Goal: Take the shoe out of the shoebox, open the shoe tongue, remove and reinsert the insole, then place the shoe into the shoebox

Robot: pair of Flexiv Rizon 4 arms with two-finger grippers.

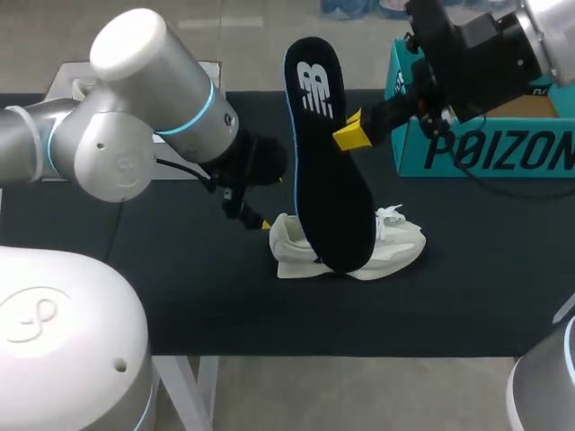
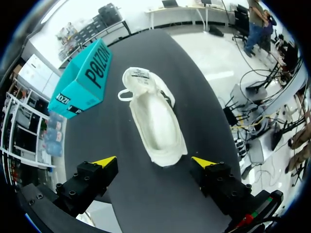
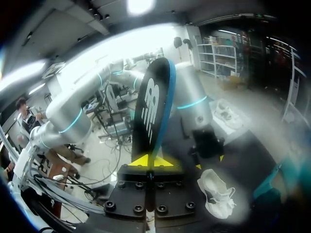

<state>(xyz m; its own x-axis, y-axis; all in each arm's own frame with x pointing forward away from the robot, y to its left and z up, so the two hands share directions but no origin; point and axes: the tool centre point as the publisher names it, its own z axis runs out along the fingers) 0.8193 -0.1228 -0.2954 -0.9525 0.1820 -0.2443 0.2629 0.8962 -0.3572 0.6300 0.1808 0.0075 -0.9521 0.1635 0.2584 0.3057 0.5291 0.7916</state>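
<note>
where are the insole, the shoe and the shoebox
insole (image 1: pixel 331 193): head view, on the middle of its black face
shoe (image 2: pixel 158 121): left wrist view, on the pale lining inside its opening
shoebox (image 1: pixel 490 153): head view, on its teal front wall

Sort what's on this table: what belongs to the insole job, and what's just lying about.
Job: shoe; insole, held by the right gripper; shoebox; left gripper, open.
Lying about: pale flat sheet at the table's far edge, behind the left arm.
</note>
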